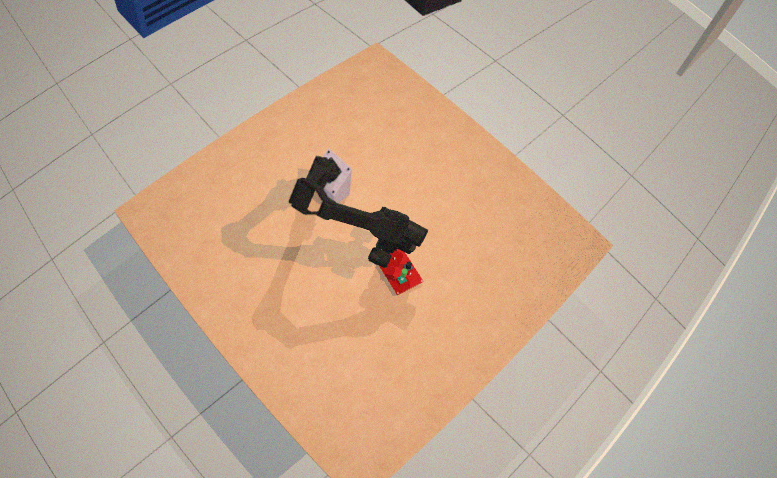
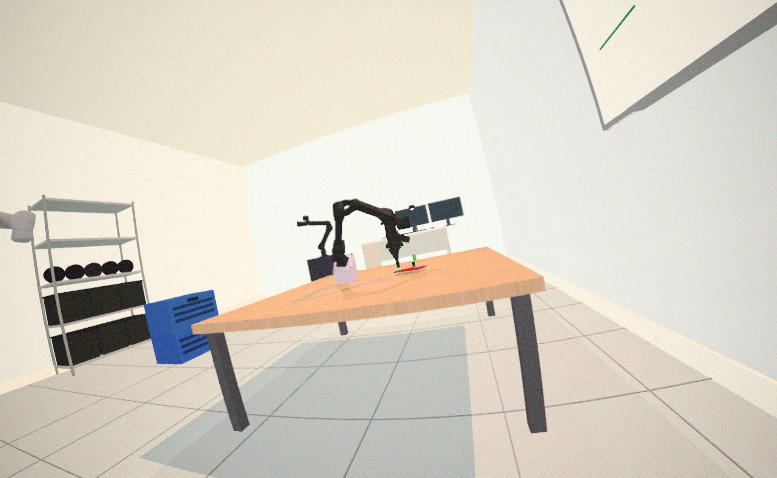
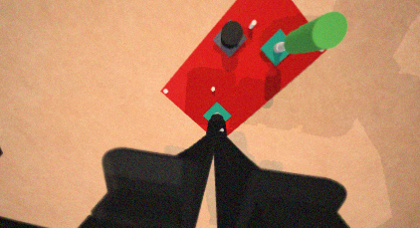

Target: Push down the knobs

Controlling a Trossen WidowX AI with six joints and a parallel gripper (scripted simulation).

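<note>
The red circuit board [image 1: 410, 283] [image 2: 420, 268] [image 3: 196, 78] lies under my gripper [image 2: 398, 265] [image 3: 215, 134]. My gripper is shut with nothing seen between its fingers. Its tips are over a teal potentiometer [image 3: 212, 110] at the board's near corner and hide part of it; whether they touch it I cannot tell. A green knob [image 1: 404, 271] [image 2: 414, 258] [image 3: 329, 31] stands high on the shaft of another teal potentiometer [image 3: 271, 50], with pale shaft showing below it. A black knob [image 1: 408, 266] [image 3: 232, 34] sits over a dark grey base [image 3: 230, 53]; any gap there is hidden.
Small white pins [image 3: 213, 89] [image 3: 253, 24] stand on the board. The wooden table top [image 1: 486, 207] [image 2: 344, 302] surrounds it. The lilac base block [image 1: 339, 184] [image 2: 345, 271] of the arm stands behind. The tall green knob rises beyond the gripper in the wrist view.
</note>
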